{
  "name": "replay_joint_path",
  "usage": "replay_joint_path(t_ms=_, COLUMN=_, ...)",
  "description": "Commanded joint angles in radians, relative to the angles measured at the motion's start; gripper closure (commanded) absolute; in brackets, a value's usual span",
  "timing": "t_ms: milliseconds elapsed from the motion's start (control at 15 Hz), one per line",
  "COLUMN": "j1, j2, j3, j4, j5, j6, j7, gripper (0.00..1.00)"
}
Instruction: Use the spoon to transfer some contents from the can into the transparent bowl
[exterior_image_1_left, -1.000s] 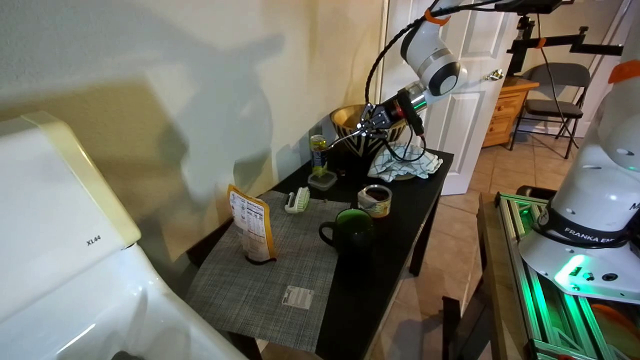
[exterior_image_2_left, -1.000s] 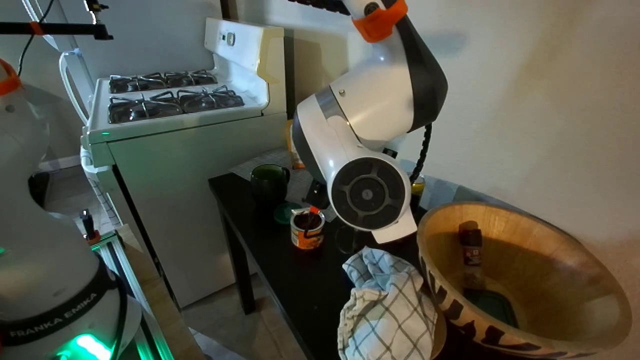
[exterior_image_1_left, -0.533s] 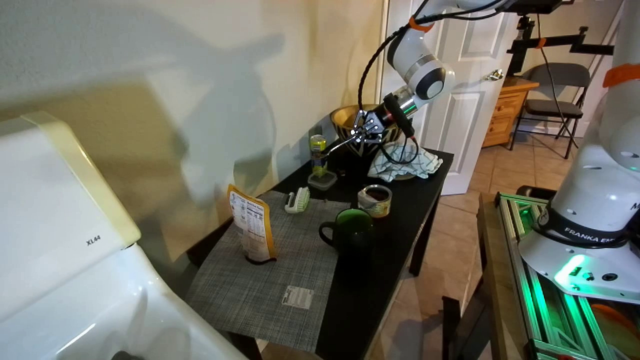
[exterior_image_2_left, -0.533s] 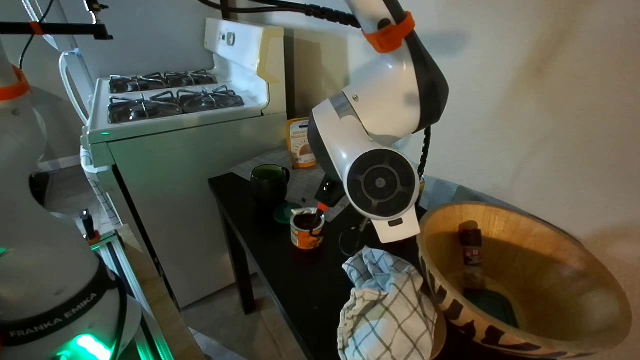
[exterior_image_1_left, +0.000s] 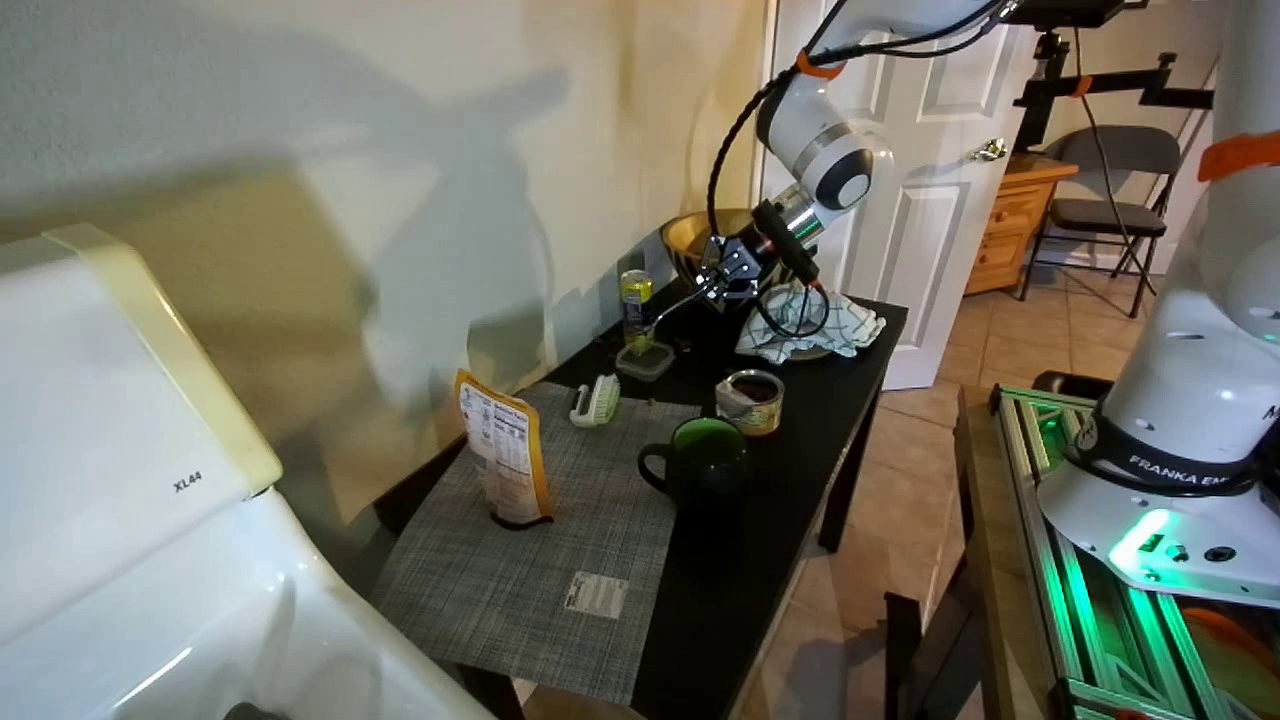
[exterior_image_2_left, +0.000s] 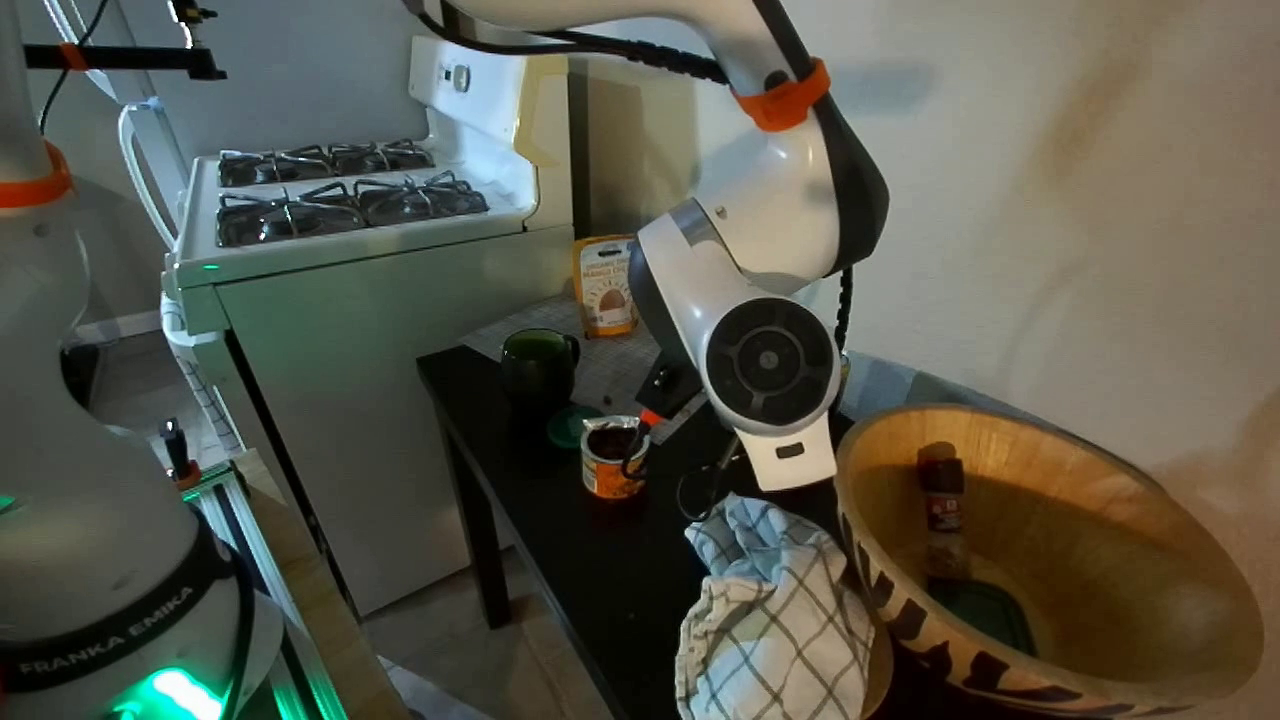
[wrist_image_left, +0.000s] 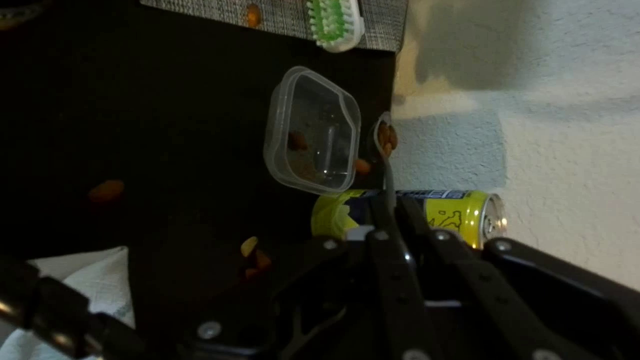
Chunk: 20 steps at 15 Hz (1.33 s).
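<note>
Since a second ago the black-and-silver two-fingered gripper (exterior_image_1_left: 709, 285) has come lower, taking the silver metal spoon (wrist_image_left: 389, 186) down with it; the fingers stand close together on the spoon's handle.

From the left in an exterior view, the white enamel stove (exterior_image_1_left: 110, 420) reads "XL44". On the grey woven mat (exterior_image_1_left: 480, 600) stands an orange-and-white pouch (exterior_image_1_left: 505, 455), its panel too fine to read; "ORGANIC" and "MANGO" show on its front, the rest blurred or behind the white arm (exterior_image_2_left: 775, 220). Also on the mat lie a white tag (exterior_image_1_left: 597, 594), illegible, and a white-and-green brush (exterior_image_1_left: 600, 401). Past it is the small transparent plastic bowl (wrist_image_left: 276, 140), just beside a tall yellow-and-blue drinks can (exterior_image_1_left: 637, 295). The spoon's tip, bearing brown nut-like pieces (wrist_image_left: 385, 135), hangs near the bowl's rim; over or beside it, I cannot tell. Further right come the dark green mug (exterior_image_1_left: 708, 470) and the short, open, silver-rimmed round tin (exterior_image_2_left: 612, 466), orange-labelled, print unreadable, well apart from the spoon. The gripper partly blocks a striped wooden bowl (exterior_image_1_left: 690, 232); a checked cloth (exterior_image_1_left: 815, 322) lies beside it. Rightmost, the robot's white base (exterior_image_1_left: 1170, 520) shows "FRANKA EM", its last letters out of sight.
</note>
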Motion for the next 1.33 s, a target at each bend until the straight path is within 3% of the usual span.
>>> replay_joint_path(t_ms=0, j1=0.018, j2=0.025, j3=0.005, j4=0.016, j5=-0.007, j6=0.046, j7=0.036, gripper=0.98)
replay_joint_path(t_ms=400, j1=0.037, j2=0.009, j3=0.003, j4=-0.010, j5=-0.075, j6=0.117, j7=0.067, gripper=0.98)
replay_joint_path(t_ms=1267, j1=0.037, j2=-0.105, j3=0.003, j4=-0.037, j5=-0.370, j6=0.150, j7=0.193, gripper=0.98)
